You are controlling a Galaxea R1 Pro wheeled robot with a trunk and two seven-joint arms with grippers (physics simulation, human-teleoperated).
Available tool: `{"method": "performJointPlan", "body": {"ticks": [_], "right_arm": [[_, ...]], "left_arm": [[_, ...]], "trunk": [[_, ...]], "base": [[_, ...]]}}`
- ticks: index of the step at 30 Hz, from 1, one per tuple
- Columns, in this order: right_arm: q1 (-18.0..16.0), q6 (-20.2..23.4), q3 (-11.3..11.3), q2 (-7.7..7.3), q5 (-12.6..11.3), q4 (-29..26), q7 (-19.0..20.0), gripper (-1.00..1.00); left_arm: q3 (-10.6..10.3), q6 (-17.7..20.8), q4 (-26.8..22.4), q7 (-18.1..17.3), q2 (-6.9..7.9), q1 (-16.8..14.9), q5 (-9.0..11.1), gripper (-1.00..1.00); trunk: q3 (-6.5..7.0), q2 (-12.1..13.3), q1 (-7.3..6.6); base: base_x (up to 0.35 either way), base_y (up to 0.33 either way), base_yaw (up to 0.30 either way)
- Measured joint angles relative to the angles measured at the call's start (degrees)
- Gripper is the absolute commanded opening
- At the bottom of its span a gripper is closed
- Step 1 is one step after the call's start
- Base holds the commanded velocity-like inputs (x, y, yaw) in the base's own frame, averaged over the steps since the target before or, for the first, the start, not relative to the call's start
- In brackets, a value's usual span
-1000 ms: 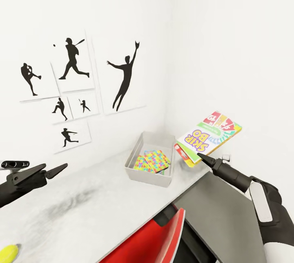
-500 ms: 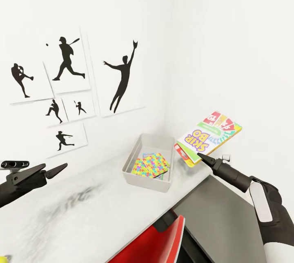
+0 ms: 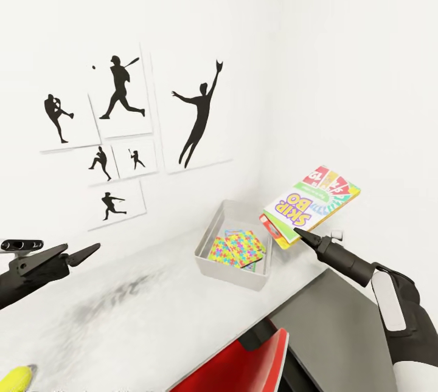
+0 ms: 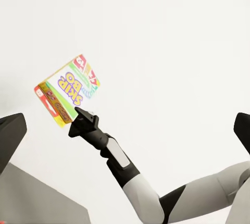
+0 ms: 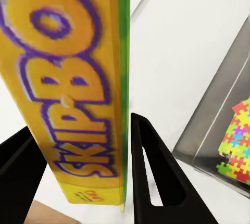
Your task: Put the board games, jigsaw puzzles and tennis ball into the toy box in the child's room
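**Q:** Green-yellow-red box, where's it sitting right now?

**A:** I've got the SKIP-BO game [image 3: 311, 205] up in the air in my right gripper [image 3: 302, 234], clamped on the box's lower edge. On the head cam it hangs tilted just beside the toy box [image 3: 235, 270], off to that bin's right and higher than its rim, near the room corner. Right wrist cam gives me what the head cam can't: both black fingers [image 5: 153, 174] squeezing the thin edge of the box, one each side, with the purple lettering running right down between them. Same cam catches a corner of the grey bin wall and a bit of the jigsaw puzzles [image 5: 237, 143] inside.

**Q:** And the puzzles, both in?

**A:** Head cam shows the bright sheets lying flat in the bin, overlapping. The bin sits on the table [image 3: 140, 313] by the wall with the baseball silhouette prints [image 3: 121, 91].

**Q:** Left side?

**A:** Left gripper [image 3: 91, 250] hovers over the grey tabletop, well apart from the bin, holding nothing. On the wrist cam its fingertips sit at opposite edges, so it's spread wide. That cam looks across at my right arm and the game box against the white wall. Tennis ball [image 3: 15, 375] peeks in at the bottom-left corner of the head cam, on the table. Red chair back [image 3: 243, 364] is tucked below the table edge.
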Motion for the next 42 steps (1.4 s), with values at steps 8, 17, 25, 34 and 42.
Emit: {"method": "performJointPlan", "body": {"ticks": [8,17,25,34,42], "right_arm": [[0.0,-0.1,0.0,0.04,0.0,0.0,0.0,-1.0],[0.0,-0.1,0.0,0.06,0.0,0.0,0.0,-1.0],[0.0,-0.1,0.0,0.04,0.0,0.1,0.1,-1.0],[0.0,0.4,-0.2,-0.1,0.0,-0.6,0.1,-1.0],[0.0,0.5,-0.2,-0.14,0.0,-0.6,0.1,-1.0]], "left_arm": [[0.0,0.0,0.0,0.0,-0.01,0.0,0.0,1.0],[0.0,0.0,0.0,0.0,-0.18,0.0,0.0,1.0],[0.0,0.0,0.0,0.0,-0.19,0.0,0.0,1.0],[0.0,0.0,0.0,0.0,-0.19,0.0,0.0,1.0],[0.0,0.0,0.0,0.0,-0.19,0.0,0.0,1.0]], "trunk": [[0.0,0.0,0.0],[0.0,0.0,0.0],[0.0,0.0,0.0],[0.0,0.0,0.0],[0.0,0.0,0.0]], "base": [[0.002,-0.001,0.016],[0.064,0.0,0.0],[0.004,0.0,0.0],[0.0,0.0,0.0],[0.0,0.0,0.0]]}}
